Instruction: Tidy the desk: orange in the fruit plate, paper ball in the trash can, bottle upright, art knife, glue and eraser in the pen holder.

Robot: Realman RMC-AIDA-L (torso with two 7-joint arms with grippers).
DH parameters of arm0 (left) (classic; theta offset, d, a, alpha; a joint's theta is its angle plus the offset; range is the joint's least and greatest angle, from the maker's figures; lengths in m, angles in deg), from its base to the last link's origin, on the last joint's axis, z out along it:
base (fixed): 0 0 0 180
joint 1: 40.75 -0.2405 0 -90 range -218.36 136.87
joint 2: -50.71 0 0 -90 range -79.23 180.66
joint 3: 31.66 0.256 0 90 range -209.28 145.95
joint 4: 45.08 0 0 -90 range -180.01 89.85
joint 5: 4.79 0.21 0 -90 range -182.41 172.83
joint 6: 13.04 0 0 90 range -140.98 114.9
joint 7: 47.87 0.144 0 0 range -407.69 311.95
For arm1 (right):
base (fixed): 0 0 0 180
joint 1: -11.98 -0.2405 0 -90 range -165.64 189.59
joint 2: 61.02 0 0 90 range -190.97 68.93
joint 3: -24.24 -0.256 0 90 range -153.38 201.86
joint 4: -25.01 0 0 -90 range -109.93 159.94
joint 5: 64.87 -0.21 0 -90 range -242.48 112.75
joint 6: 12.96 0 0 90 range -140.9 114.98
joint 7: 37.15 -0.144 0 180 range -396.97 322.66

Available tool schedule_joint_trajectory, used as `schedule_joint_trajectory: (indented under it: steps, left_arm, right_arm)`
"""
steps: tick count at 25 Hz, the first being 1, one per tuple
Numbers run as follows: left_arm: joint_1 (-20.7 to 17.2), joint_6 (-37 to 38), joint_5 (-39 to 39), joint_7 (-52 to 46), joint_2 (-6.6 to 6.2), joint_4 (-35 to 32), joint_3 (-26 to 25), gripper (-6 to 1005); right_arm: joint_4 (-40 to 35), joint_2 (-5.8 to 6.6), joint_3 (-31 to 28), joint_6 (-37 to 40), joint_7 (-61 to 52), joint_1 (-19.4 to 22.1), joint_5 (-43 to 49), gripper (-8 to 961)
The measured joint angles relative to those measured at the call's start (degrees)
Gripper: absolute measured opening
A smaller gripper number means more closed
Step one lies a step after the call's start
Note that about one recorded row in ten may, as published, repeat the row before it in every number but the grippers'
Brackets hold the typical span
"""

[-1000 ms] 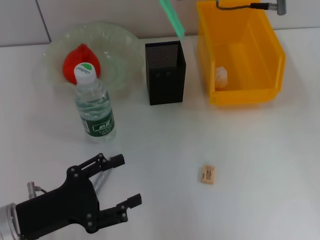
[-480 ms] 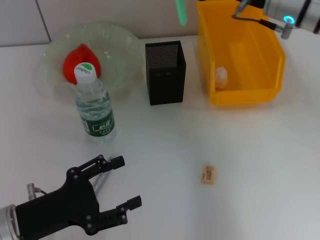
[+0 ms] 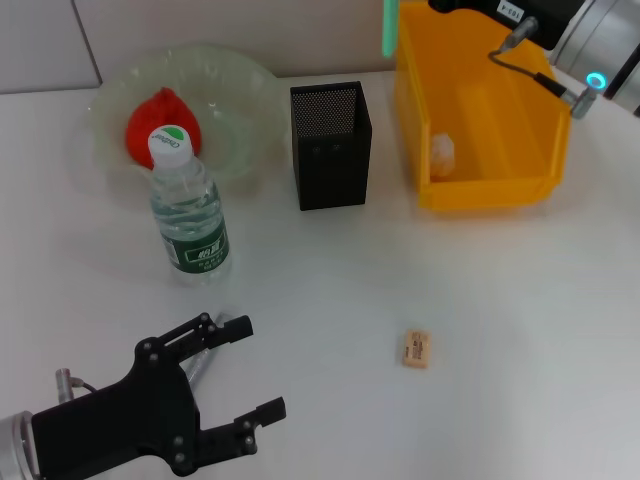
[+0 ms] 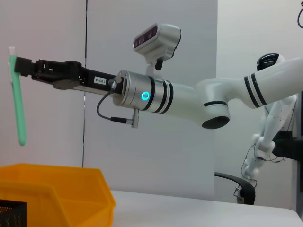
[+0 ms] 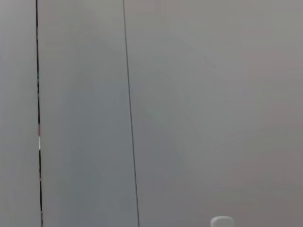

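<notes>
The right gripper point(image 4: 21, 73) is clamped on the top of the knife point(image 4: 18, 101), a slim mint-green stick with a white end uppermost, hanging upright high over the bin's point(image 3: 520, 110) far left corner, just right of the holder point(image 3: 330, 145). The left gripper point(image 3: 235, 370) rests low near the table's front edge, jaws spread and empty, over the grey glue point(image 3: 196, 366). The eraser point(image 3: 415, 348) lies to its right.

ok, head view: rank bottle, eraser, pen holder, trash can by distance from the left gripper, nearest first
From the left gripper, bottom left:
1. Bottle, just behind it.
2. Eraser, to its right.
3. Pen holder, back centre.
4. Trash can, back right.
The first two are fairly close.
</notes>
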Motion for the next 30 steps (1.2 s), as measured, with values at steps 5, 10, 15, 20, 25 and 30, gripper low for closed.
schedule_joint_trajectory:
  steps: [5,10,15,20,25,30]
  left_arm:
    - [0.0,0.3,0.0,0.0,-0.06,-0.1,0.3,815]
    - [0.0,1.1,0.1,-0.2,-0.16,-0.1,0.5,815]
    - [0.1,1.1,0.1,-0.3,-0.17,-0.2,0.7,815]
    - [0.1,1.1,0.1,-0.3,-0.18,-0.2,0.7,815]
    - [0.1,1.2,0.1,-0.3,-0.17,-0.2,0.7,815]
    - [0.0,1.2,0.1,-0.3,-0.17,-0.2,0.6,815]
  right_arm:
    - [4.8,-0.05,0.1,0.5,2.2,-1.7,-1.1,201]
    - [9.9,-0.03,0.0,-0.4,3.4,-4.1,-1.2,205]
    - [12.2,-0.13,0.1,-2.2,5.4,-5.5,-1.2,210]
    - [14.2,-0.25,0.1,-2.4,6.1,-6.9,-1.3,215]
    - [16.5,-0.42,0.1,-3.0,8.2,-8.5,-1.3,220]
    - [18.0,-0.53,0.4,-4.1,10.5,-9.4,-1.3,224]
